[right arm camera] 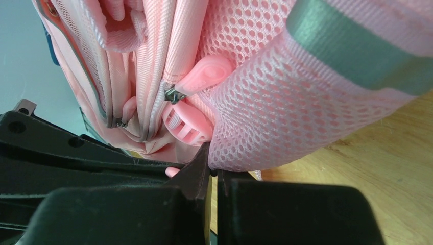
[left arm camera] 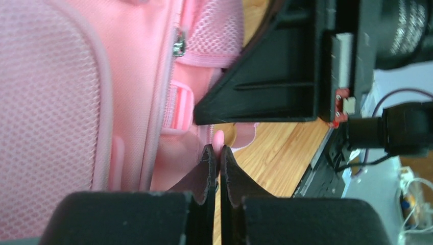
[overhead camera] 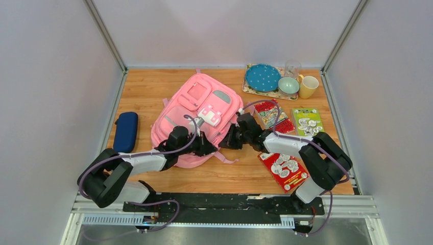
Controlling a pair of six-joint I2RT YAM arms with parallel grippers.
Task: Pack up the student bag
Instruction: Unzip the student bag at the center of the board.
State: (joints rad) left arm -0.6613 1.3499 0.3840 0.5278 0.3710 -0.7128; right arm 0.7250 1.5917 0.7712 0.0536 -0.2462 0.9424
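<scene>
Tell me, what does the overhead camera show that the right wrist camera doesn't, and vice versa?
Only the overhead view shows the things beside the bag: a yellow mug, a spotted blue plate, a green booklet and a red booklet. Only the right wrist view shows fine detail: a metal zip slider with its pink pull tab. Both show the pink student bag and the right end effector, closed on its fabric.

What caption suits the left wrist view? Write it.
Left fingers closed on a pink tab of the student bag, by its zipper.
</scene>
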